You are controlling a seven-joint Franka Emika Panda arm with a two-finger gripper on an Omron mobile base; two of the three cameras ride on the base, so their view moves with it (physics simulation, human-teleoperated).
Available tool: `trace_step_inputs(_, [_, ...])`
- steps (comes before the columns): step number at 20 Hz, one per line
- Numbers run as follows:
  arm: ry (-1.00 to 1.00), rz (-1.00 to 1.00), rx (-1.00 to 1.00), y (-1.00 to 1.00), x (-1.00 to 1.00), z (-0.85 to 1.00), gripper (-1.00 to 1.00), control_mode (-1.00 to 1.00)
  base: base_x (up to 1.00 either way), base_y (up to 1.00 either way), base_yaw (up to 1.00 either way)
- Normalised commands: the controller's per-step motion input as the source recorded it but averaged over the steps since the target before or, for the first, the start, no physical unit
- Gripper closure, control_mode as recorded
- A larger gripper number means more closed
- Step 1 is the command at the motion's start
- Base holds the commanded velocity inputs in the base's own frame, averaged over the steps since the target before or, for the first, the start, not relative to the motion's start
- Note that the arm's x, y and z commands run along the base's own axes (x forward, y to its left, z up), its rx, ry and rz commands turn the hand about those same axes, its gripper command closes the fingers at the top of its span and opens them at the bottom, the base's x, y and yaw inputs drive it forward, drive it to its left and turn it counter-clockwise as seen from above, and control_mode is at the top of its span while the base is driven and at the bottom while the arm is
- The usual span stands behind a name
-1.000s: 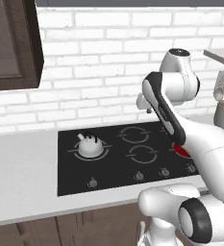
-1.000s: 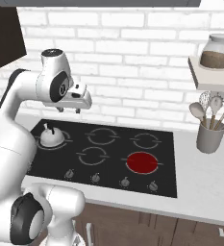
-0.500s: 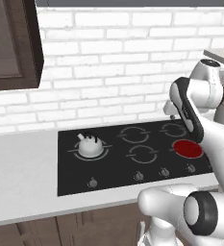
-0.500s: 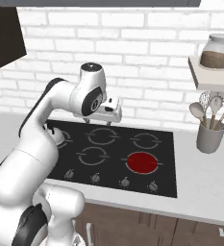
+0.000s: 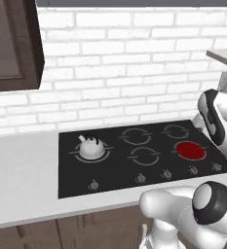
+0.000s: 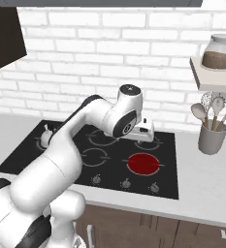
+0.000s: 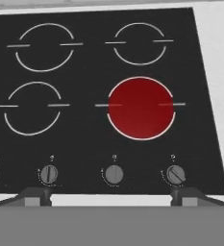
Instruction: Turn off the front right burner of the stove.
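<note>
Five round zones mark the stove (image 7: pixel 200 96), and the front right burner (image 7: pixel 141 108) glows solid red at centre right of the hand view, just above a row of grey knobs (image 7: pixel 113 174). The hand (image 7: pixel 111 196) hangs above that front edge, its two dark fingertips (image 7: pixel 34 196) set wide apart with nothing between them. In the left base view a kettle (image 5: pixel 91 147) sits at the stove's left. A utensil pot (image 6: pixel 212 138) stands on the worktop (image 6: pixel 206 174), right of the right base view.
</note>
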Motion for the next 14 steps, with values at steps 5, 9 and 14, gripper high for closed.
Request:
trace_step_inputs(5, [0.01,-0.01,0.01,-1.0,-0.33,-0.55,-1.0,-1.0,0.0,0.0,0.0])
trace_step_inputs(9, [0.04,0.0,0.0,-1.0,-0.21,-0.63,-1.0,-1.0,0.0,0.0,0.0])
trace_step_inputs(14, [0.07,0.0,-0.03,-0.66,0.07,-0.51,-1.0,-1.0,0.0,0.0,0.0])
